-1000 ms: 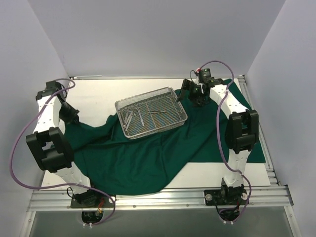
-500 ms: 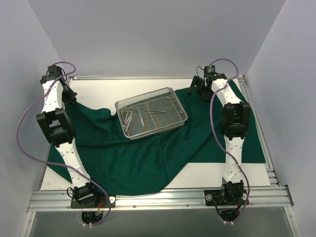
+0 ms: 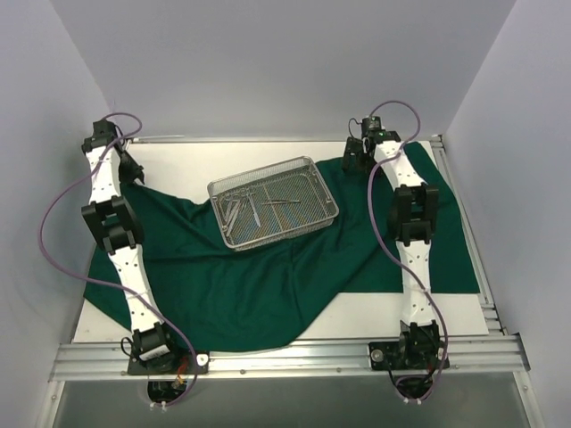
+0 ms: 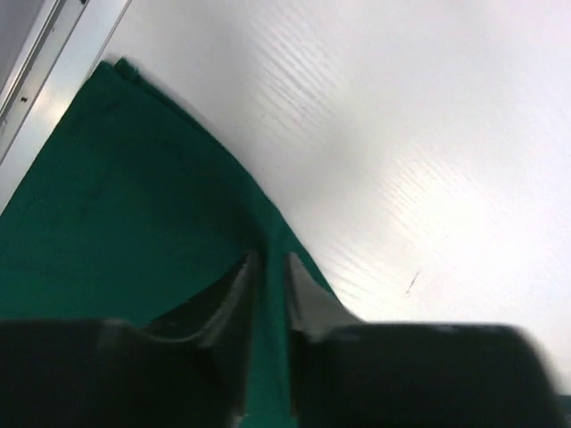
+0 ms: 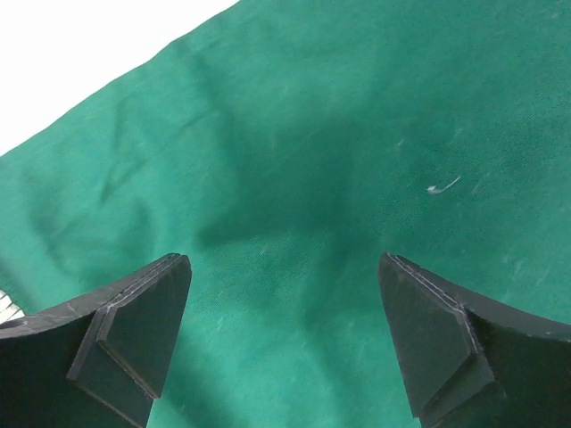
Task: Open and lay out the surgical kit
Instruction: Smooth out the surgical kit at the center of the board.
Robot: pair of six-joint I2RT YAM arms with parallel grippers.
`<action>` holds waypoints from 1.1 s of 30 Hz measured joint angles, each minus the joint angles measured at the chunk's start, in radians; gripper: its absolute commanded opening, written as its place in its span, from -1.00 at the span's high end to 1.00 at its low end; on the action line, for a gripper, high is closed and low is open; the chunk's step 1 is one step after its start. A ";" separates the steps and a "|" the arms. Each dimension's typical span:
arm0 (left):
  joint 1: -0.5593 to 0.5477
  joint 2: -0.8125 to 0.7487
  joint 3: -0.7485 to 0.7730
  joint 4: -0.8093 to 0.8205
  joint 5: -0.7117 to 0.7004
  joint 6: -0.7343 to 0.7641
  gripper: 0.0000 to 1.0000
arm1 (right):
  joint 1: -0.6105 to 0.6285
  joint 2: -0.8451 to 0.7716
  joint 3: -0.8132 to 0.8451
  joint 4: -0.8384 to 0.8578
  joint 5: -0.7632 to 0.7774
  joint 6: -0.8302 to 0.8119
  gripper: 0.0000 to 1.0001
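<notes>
The dark green cloth (image 3: 241, 285) lies spread over the white table, and the silver wire-mesh tray (image 3: 214, 189) stands on it near the middle. Small steel scissors and tweezers (image 3: 239, 212) lie inside the tray. My left gripper (image 3: 134, 169) is at the cloth's far left corner. In the left wrist view its jaws (image 4: 268, 259) stand a narrow gap apart, and the cloth (image 4: 116, 196) shows in the gap. My right gripper (image 3: 357, 160) hangs over the cloth's far right part, wide open (image 5: 284, 259) above flat cloth (image 5: 312, 134), holding nothing.
Bare white tabletop (image 3: 196, 160) shows behind the cloth and at the front right (image 3: 401, 316). White walls close in on three sides. An aluminium rail (image 3: 285, 357) runs along the near edge. Purple cables (image 3: 53, 241) loop off both arms.
Both arms have stretched toward the back. The left one drew the cloth's left corner outward and back, and its jaws have parted slightly. The tray has not moved.
</notes>
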 measured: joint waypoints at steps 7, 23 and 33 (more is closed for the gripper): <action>0.021 -0.021 -0.028 0.036 0.048 0.016 -0.09 | -0.030 0.037 0.021 -0.010 0.055 0.033 -0.80; -0.173 -0.665 -0.799 0.048 -0.057 0.112 -0.30 | -0.156 -0.024 -0.091 -0.014 0.153 0.062 -0.93; -0.271 -0.626 -0.881 0.016 -0.094 0.138 -0.34 | 0.013 -0.176 -0.268 -0.074 0.206 -0.045 -0.99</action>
